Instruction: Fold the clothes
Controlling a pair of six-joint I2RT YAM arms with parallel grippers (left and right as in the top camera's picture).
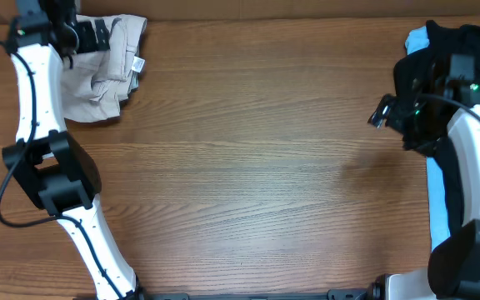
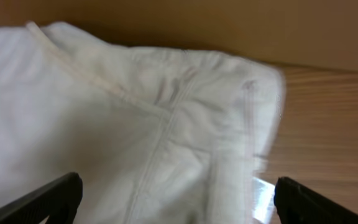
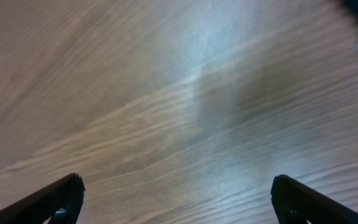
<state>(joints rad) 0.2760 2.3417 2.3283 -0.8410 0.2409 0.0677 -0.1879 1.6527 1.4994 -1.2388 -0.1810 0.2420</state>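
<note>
1. Find the khaki shorts [image 1: 107, 71] bunched in a loose heap at the far-left corner of the table [image 1: 248, 167], with the small white tag [image 1: 137, 64] on the side facing the table's middle.
2. Note the left gripper [image 1: 80, 35] poised over that heap at the table's far edge, fingers spread wide apart, nothing pinched between them.
3. Note the right gripper [image 1: 382, 112] near the table's right edge, likewise spread wide over bare wood and holding nothing. It sits just beside the black garment [image 1: 440, 58] and the pale-blue garment [image 1: 437, 200] piled there.
4. Judging from this layout, treat the step in hand as taking hold of the shorts to bring them toward the table's middle for flattening.
5. To do it well, come down on a stitched edge rather than the soft belly of the cloth. Pinch firmly, then drag low across the table to avoid lifting the heap into a tangle.
6. Keep the right arm parked at the table's right edge, ready to take an opposite corner.
7. Use the left wrist view for detail lost from overhead: a seam [image 2: 160, 124] running down the pale cloth between the two finger tips, and bare wood just past the cloth's edge.
8. Use the overhead view for the whole heap's outline, the tag and the second pile. Expect only blurred wood grain and a sliver of blue from the right wrist view.
</note>
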